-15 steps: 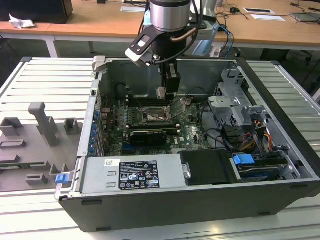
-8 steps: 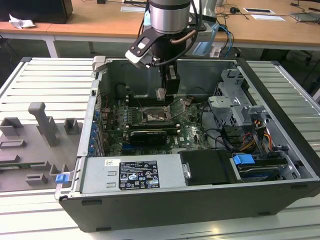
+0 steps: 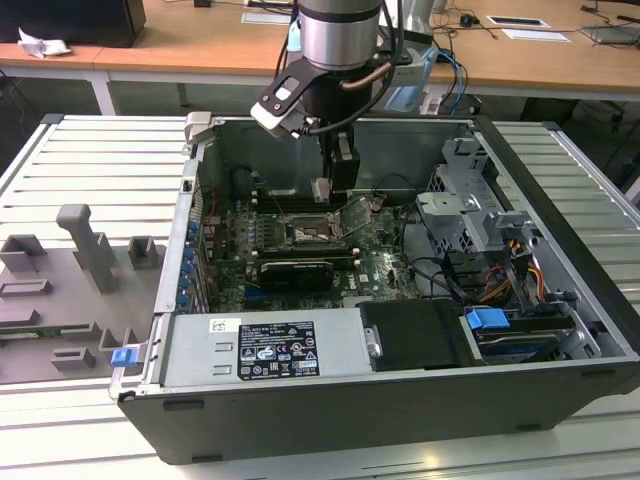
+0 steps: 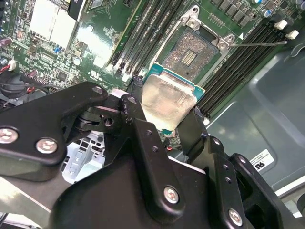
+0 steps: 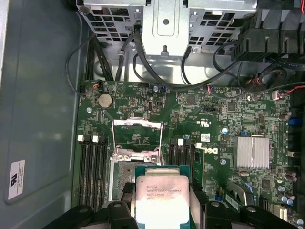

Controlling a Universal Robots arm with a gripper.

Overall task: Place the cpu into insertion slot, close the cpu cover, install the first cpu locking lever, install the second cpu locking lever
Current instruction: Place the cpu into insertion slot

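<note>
Wooden desks [image 3: 200,45] run along the back of the room, and in front of them a pale slatted table [image 3: 90,160] carries an open computer case [image 3: 300,420] lying on its side.

Reaching down into the case, the gripper [image 4: 167,107] is closed on the chip [image 4: 169,102]. Its two black fingers [image 4: 137,98] press against opposite edges, and the dull silver top faces both wrist cameras. The chip [image 5: 162,198] hangs above the green board [image 5: 209,109] and is not seated. In the first wrist view it overlaps one edge of the socket [image 5: 121,174]; in the second wrist view it sits just beside the socket [image 4: 193,50], with one edge turned toward it.

The socket is bare, its dark bed of contacts showing inside the silvery rim. The cover [image 5: 138,124] is swung up on the far side of the socket from the chip, and board shows through its window. A thin metal lever [image 4: 262,44] sticks out from one socket corner, across the neighbouring memory slots [image 4: 243,55]. More memory slots [image 4: 143,33] flank the socket's other side, so it sits between the two banks near the middle of the board.

Farther out on the board are a ribbed silver heat sink [image 5: 252,151] and a coin battery [image 5: 105,99]. A metal drive cage [image 5: 167,19] with black cables stands past the board's edge. In the exterior view a labelled power supply box [image 3: 270,350] fills the near edge of the case, and grey blocks [image 3: 90,250] stand on the table at the exterior view's left.
</note>
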